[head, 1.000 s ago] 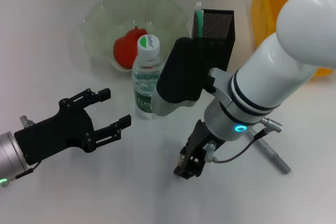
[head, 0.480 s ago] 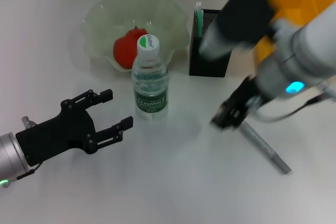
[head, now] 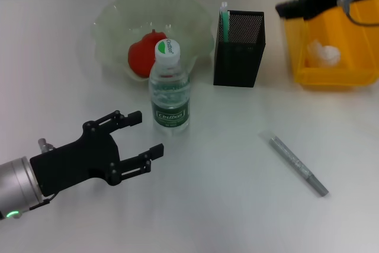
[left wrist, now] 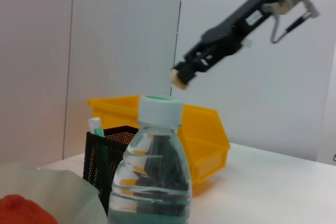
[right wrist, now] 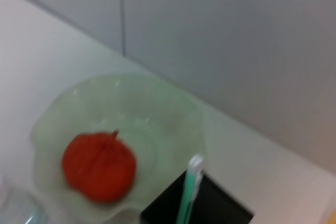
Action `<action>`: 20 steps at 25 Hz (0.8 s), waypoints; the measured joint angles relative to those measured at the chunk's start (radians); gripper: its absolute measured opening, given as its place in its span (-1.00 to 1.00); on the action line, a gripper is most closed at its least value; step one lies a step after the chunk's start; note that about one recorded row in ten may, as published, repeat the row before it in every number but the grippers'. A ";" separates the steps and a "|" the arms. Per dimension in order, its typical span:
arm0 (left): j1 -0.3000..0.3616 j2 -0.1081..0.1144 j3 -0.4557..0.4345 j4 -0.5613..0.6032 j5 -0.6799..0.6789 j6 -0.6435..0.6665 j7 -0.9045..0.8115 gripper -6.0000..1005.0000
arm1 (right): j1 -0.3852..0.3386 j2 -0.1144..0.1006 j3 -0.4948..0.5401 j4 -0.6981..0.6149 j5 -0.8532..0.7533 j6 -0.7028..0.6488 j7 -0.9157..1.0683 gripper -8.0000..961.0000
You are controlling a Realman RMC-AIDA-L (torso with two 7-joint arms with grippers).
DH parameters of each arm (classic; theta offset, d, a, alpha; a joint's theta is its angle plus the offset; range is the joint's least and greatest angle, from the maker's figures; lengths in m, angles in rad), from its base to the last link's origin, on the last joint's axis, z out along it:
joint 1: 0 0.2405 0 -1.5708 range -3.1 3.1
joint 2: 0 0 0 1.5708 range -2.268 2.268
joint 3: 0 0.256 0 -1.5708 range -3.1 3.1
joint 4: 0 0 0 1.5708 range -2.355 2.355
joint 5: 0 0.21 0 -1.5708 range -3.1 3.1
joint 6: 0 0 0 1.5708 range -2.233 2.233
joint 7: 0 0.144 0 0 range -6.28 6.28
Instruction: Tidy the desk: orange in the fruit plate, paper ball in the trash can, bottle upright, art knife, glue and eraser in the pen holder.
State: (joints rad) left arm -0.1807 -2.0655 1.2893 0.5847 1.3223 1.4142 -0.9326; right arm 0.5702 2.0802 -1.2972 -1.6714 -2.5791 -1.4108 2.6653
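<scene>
The orange lies in the pale-green fruit plate. In front of the plate the bottle stands upright. A green-and-white stick pokes out of the black mesh pen holder. My right gripper hovers high between the pen holder and the yellow trash can. The left wrist view shows this right gripper shut on the small beige eraser. The paper ball is in the trash can. On the table at the right lies the slim grey art knife. My left gripper is open, just front-left of the bottle.
The right wrist view looks down on the fruit plate, the orange and the pen holder. A grey wall runs behind the white table.
My right arm has lifted from the table's front middle and swung up and back to the right, above the pen holder and trash can. The left gripper has crept slightly toward the bottle.
</scene>
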 joint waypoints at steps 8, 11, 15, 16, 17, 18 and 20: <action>-0.011 -0.001 0.008 -0.002 0.000 0.005 -0.003 0.56 | 0.092 0.001 0.003 0.223 0.013 0.118 -0.035 -0.03; -0.012 -0.001 0.010 -0.002 0.000 0.007 -0.002 0.56 | 0.122 0.001 -0.002 0.316 0.024 0.183 -0.068 0.00; -0.012 -0.001 0.010 -0.002 0.000 0.007 -0.002 0.56 | 0.160 0.001 0.001 0.422 0.041 0.239 -0.114 0.03; -0.013 -0.001 0.010 -0.003 0.000 0.008 -0.001 0.56 | 0.169 0.002 0.001 0.441 0.042 0.245 -0.119 0.04; -0.013 -0.001 0.010 -0.003 0.000 0.008 -0.001 0.56 | 0.175 0.002 0.001 0.449 0.043 0.245 -0.119 0.05; -0.013 -0.001 0.010 -0.003 0.000 0.008 -0.001 0.56 | 0.182 0.002 0.001 0.457 0.043 0.245 -0.119 0.06; -0.013 -0.001 0.010 -0.007 0.000 0.015 -0.001 0.56 | 0.188 0.002 -0.001 0.458 0.043 0.241 -0.119 0.07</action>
State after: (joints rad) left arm -0.1936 -2.0663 1.2993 0.5778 1.3223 1.4289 -0.9339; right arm 0.7582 2.0820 -1.2981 -1.2132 -2.5358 -1.1696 2.5463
